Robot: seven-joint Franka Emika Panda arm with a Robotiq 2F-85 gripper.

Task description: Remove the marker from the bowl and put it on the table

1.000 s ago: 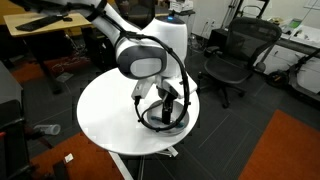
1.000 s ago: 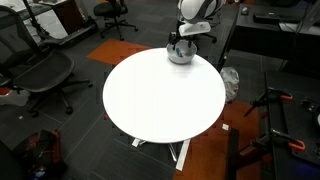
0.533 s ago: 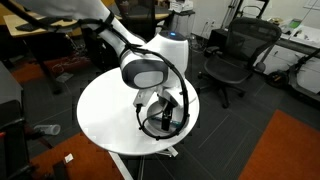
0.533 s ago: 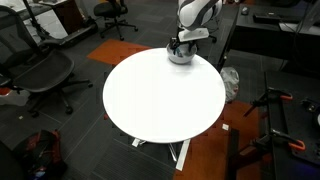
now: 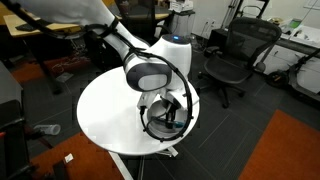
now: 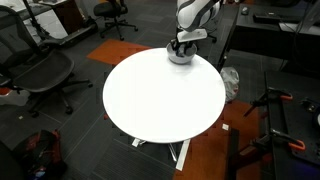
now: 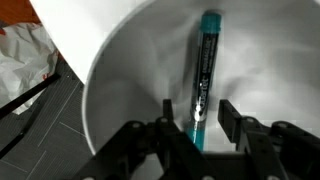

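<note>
Marker (image 7: 205, 60): lay in bowl (image 7: 115, 95), lower end hidden | gripper (image 7: 198, 120): jaws apart, flanking marker | exterior views: marker's teal showed in one.

The marker (image 7: 205, 65), dark with teal-blue ends, is lying inside the bowl (image 7: 120, 90). Its near end is sitting between the two fingers (image 7: 168, 118), touching neither, and its length is running straight away from them. The white bowl is standing upright around the fingers, resting near the edge of the round white table (image 6: 150, 100).
</note>
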